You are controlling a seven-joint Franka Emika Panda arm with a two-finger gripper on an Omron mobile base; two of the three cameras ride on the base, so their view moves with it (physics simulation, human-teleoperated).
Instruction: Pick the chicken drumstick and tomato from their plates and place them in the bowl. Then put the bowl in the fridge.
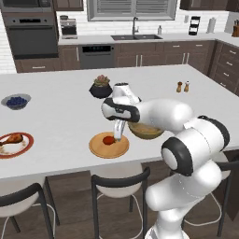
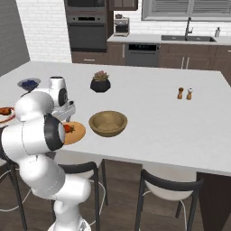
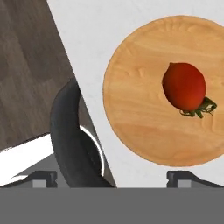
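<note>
The red tomato [image 3: 184, 86] lies on the tan wooden plate [image 3: 140, 118] near the counter's front edge. My gripper [image 1: 119, 136] hangs just above this plate, open, with its fingertips wide apart and nothing between them. In the hand view the gripper [image 3: 111, 179] sits off to one side of the tomato, over the plate's rim. The wooden bowl [image 2: 108, 122] stands right of the plate [image 2: 76, 134], empty. The chicken drumstick [image 1: 14, 138] rests on the white red-rimmed plate [image 1: 23, 145] at the far left. The fridge is out of view.
A black plant pot [image 1: 101, 87] stands behind the plate, and a small grey bowl of blueberries [image 1: 16, 101] sits at the back left. Two shakers [image 1: 182, 87] are at the right. Dark stools [image 1: 120, 183] line the counter's front edge.
</note>
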